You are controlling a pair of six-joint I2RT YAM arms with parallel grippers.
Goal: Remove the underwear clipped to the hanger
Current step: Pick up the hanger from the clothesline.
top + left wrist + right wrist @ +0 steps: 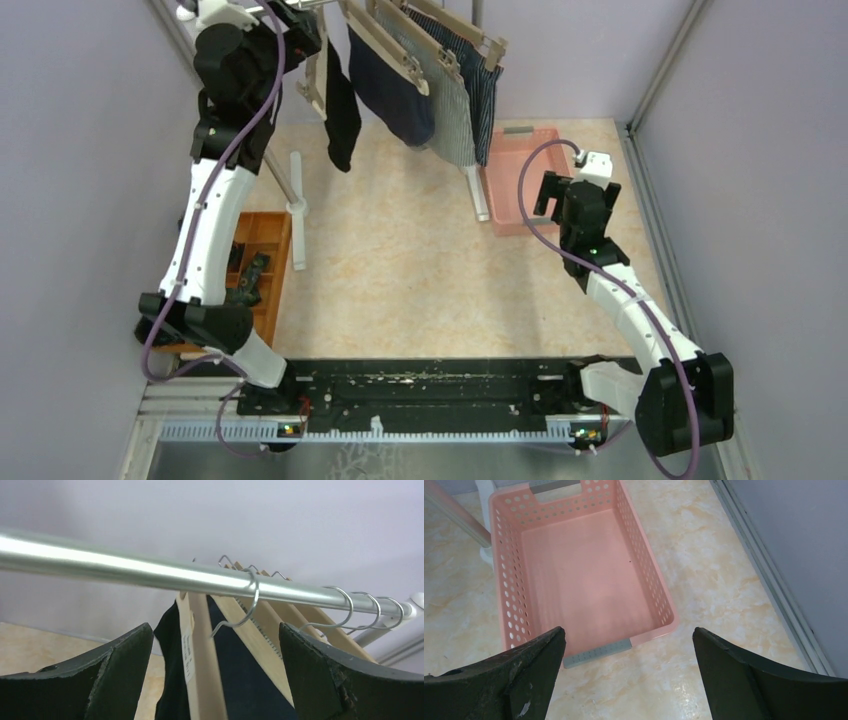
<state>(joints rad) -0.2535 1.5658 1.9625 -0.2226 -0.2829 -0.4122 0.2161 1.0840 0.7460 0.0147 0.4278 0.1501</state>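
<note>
Left claw [215, 630]: jaws spread wide and gripping nothing. It is raised to the top of the clothes rack, with the silver metal rail [125, 572] crossing just above and beyond its fingertips. Straight ahead, in the gap between the two dark fingers [120, 670], hangs the nearest pale wooden clip hanger [200, 650], its wire hook [252, 600] over the rail. Contact between claw and hanger cannot be confirmed. Three more hooks sit further along the rail to the claw's right. All four garments hang from their hangers. The black underwear hangs nearest the left claw, just below and ahead of it. Next come the plain navy underwear [395, 85], the grey-white striped underwear [452, 120] and the dark-blue pinstriped underwear [487, 95], each further to the claw's right. Right claw [629, 635]: jaws also at full spread, empty, pointing forward and slightly down. It is well apart from the garments, which hang ahead of it and to its left. The pink perforated plastic basket [506, 580] stands directly below and ahead of it on the beige marble-patterned bench [704, 555], and a white rack leg [484, 500] stands beside the basket's far left corner. An orange wooden tray [275, 240] holding small dark bundles sits far below and behind the left claw, beside that arm.
</note>
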